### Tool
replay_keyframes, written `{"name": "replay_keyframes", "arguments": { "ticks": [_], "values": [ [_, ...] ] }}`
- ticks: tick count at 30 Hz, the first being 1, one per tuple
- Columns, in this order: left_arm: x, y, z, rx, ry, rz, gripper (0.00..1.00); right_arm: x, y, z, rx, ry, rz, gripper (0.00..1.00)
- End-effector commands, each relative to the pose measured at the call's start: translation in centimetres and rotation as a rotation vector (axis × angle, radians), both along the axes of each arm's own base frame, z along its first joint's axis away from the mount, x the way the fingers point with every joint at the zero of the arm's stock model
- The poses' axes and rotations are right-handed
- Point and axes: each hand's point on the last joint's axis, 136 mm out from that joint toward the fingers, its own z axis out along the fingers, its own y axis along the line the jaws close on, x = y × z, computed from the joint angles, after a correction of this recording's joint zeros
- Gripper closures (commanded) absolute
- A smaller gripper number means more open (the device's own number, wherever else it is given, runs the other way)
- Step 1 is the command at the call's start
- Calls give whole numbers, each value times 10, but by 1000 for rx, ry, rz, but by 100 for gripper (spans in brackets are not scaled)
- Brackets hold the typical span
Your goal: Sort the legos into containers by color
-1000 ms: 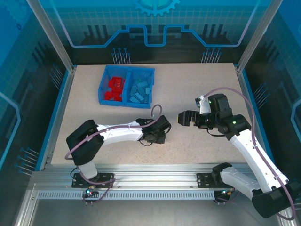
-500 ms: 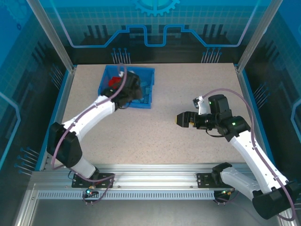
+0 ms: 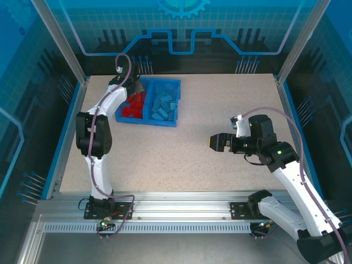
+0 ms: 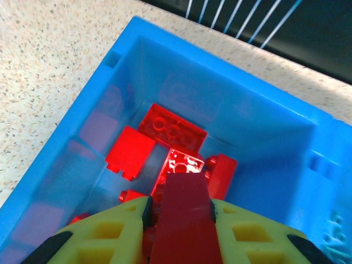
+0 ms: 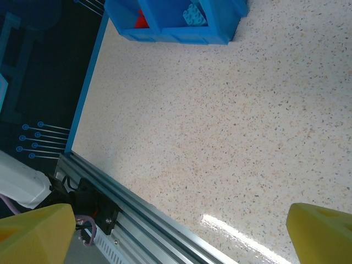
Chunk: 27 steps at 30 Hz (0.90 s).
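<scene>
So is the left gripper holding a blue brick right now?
No, the left gripper is shut on a red brick, seen plainly between its yellow fingers.

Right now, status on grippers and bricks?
Left gripper shut on red brick above tray's left compartment, reds inside. Right gripper open, over table. Nothing blocking.

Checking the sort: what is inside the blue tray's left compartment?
Bright red studded plastic bricks lie inside the left compartment of the shallow blue plastic tray. The left end effector, shut on another red brick, covers whatever lies beneath it.
</scene>
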Motion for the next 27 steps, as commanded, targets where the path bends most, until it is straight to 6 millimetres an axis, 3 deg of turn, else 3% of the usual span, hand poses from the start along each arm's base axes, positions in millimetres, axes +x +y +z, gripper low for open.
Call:
{"name": "replay_keyframes", "arguments": {
  "ticks": [1, 4, 7, 10, 14, 17, 19, 23, 27],
  "values": [
    [8, -3, 13, -25, 1, -36, 60, -4, -7, 2, -8, 4, -32, 0],
    [4, -5, 29, -38, -31, -52, 49, -4, -10, 0, -21, 2, -45, 0],
    [-9, -8, 55, -66, -97, -59, 48, 2, -16, -4, -51, -8, -81, 0],
    [-36, -15, 81, -106, -158, -74, 47, 14, -26, -6, -98, -38, -141, 0],
    [-94, -19, 130, -124, -302, -95, 44, 40, -64, -12, -227, -127, -334, 0],
    [-144, -19, 142, -95, -365, -139, 38, 58, -99, -17, -349, -231, -468, 0],
    [-173, -14, 144, -54, -399, -162, 32, 71, -126, -22, -439, -298, -573, 0],
    [-218, 1, 116, 57, -435, -177, 21, 89, -177, -45, -637, -379, -765, 0],
    [-237, 17, 70, 149, -422, -149, 8, 112, -188, -73, -752, -440, -749, 0]
  ]
}}
